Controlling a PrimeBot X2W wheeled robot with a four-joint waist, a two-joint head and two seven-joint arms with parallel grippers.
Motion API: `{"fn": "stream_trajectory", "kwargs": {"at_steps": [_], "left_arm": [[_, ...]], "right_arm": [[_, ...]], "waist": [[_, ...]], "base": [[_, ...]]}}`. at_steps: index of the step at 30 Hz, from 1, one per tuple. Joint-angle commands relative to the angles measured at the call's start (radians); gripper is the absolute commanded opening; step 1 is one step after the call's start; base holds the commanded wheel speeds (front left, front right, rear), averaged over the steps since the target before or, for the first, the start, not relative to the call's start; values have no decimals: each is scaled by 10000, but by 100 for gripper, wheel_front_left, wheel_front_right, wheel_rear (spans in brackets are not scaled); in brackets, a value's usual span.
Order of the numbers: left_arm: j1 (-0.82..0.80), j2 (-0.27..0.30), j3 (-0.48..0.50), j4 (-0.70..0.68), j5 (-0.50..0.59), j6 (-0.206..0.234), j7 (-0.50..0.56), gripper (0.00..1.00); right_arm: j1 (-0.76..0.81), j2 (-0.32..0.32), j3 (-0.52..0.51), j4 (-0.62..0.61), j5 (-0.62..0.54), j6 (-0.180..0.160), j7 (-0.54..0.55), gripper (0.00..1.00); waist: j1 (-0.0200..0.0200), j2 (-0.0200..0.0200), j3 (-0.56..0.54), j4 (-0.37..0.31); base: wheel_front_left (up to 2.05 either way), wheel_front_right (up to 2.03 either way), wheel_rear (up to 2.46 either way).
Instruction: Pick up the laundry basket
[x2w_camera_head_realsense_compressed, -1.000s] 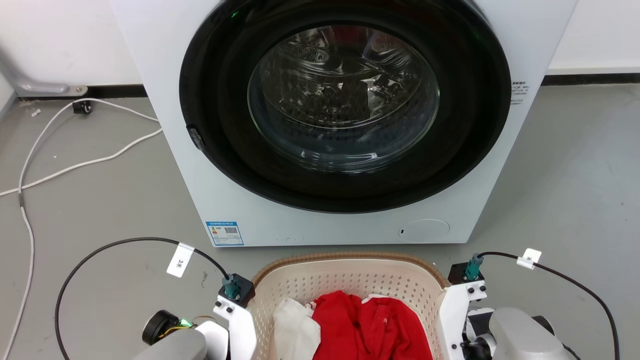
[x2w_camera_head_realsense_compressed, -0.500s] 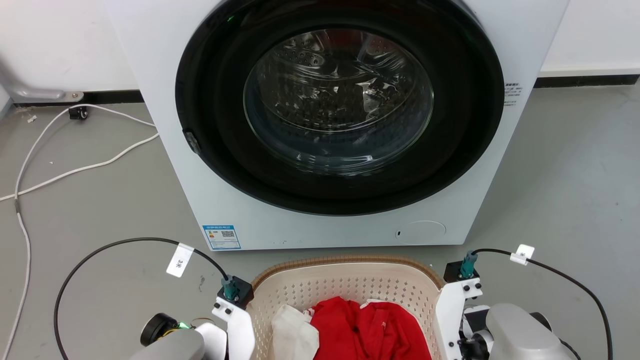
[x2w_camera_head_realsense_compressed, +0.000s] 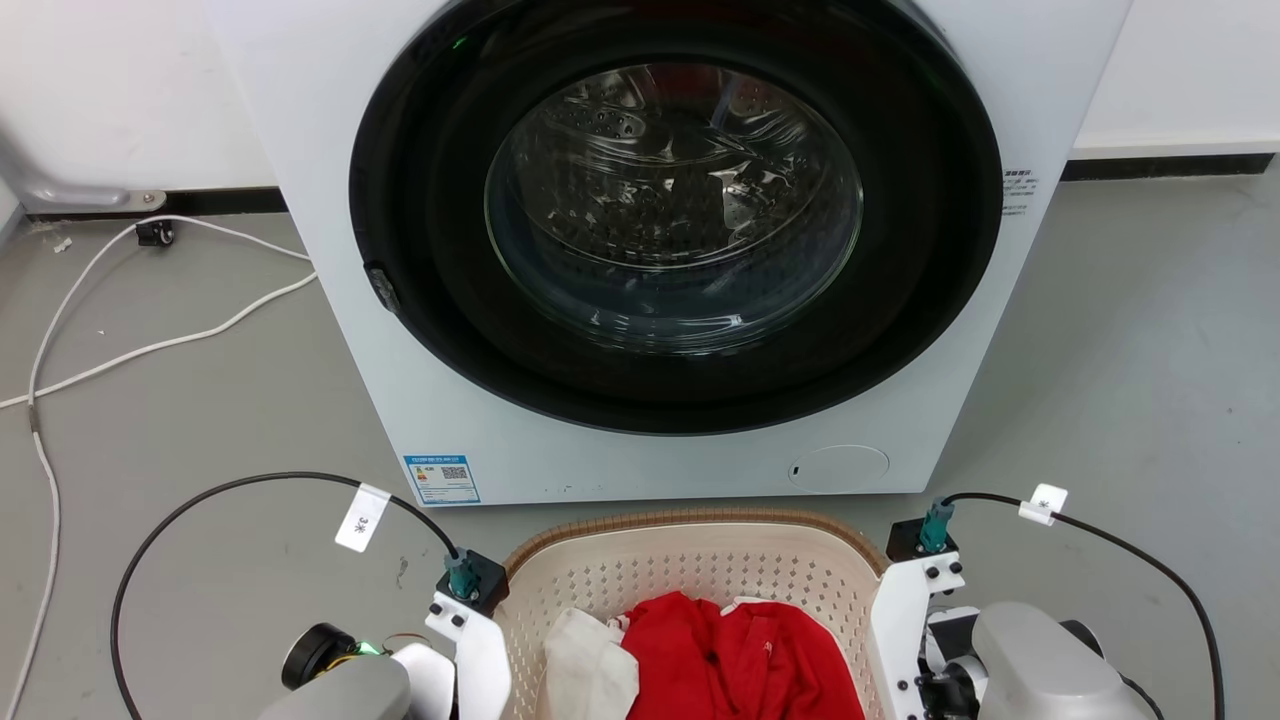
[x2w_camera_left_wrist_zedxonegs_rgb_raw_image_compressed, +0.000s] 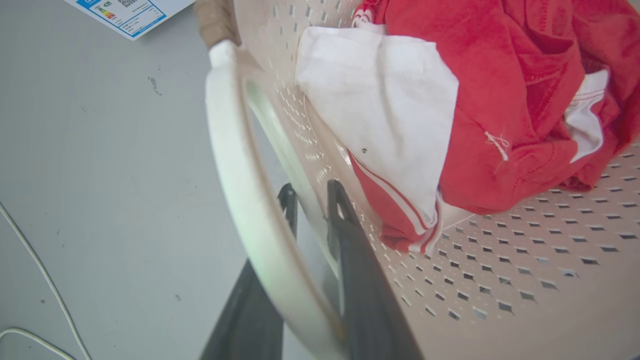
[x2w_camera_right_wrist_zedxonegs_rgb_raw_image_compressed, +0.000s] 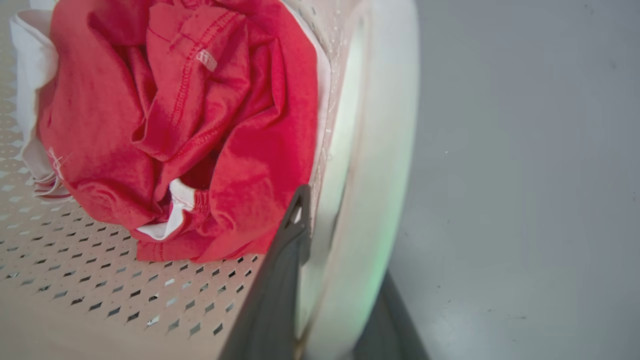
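Observation:
The laundry basket (x2w_camera_head_realsense_compressed: 690, 522), cream perforated plastic with a brown woven rim, sits at the bottom centre between my two wrists. It holds a red garment (x2w_camera_head_realsense_compressed: 730, 660) and a white cloth (x2w_camera_head_realsense_compressed: 590, 665). In the left wrist view my left gripper (x2w_camera_left_wrist_zedxonegs_rgb_raw_image_compressed: 312, 197) is shut on the basket's side wall under the white handle (x2w_camera_left_wrist_zedxonegs_rgb_raw_image_compressed: 235, 165), one finger inside and one outside. My right gripper (x2w_camera_right_wrist_zedxonegs_rgb_raw_image_compressed: 332, 217) is shut on the opposite wall by the other handle (x2w_camera_right_wrist_zedxonegs_rgb_raw_image_compressed: 385, 150). Its inner finger (x2w_camera_right_wrist_zedxonegs_rgb_raw_image_compressed: 292, 240) lies against the red garment (x2w_camera_right_wrist_zedxonegs_rgb_raw_image_compressed: 190, 125), and the handle hides its outer fingertip.
A white front-loading washing machine (x2w_camera_head_realsense_compressed: 450, 400) with a shut round glass door (x2w_camera_head_realsense_compressed: 675, 205) stands just beyond the basket. A white cable (x2w_camera_head_realsense_compressed: 150, 345) trails over the grey floor at the left. Black cables (x2w_camera_head_realsense_compressed: 200, 495) (x2w_camera_head_realsense_compressed: 1150, 570) loop out from my wrists.
The whole head picture has shifted a little, the washing machine sliding slightly left and down. Both grippers keep the same hold on the basket.

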Motion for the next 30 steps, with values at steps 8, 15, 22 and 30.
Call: {"fn": "stream_trajectory", "kwargs": {"at_steps": [8, 15, 22, 30], "left_arm": [[-59, 127, -216, 78, 69, -111, 66, 0], [-78, 109, -234, 142, 87, -112, 49, 0], [-45, 89, -260, 246, 229, -112, 4, 0], [-75, 27, -273, 282, 202, -112, -17, 0]], "right_arm": [[-226, -317, 189, -131, 117, -8, -86, 0], [-239, -304, 303, -158, 271, -8, -65, 0], [-371, -372, 430, -157, 386, -8, -99, 0], [-413, -401, 512, -107, 459, -8, -144, 0]], "waist": [[0, 0, -17, 18], [0, 0, -16, 26], [0, 0, 4, 28], [0, 0, 1, 51]], "base": [[0, 0, 0], [0, 0, 0], [0, 0, 0], [0, 0, 0]]}}
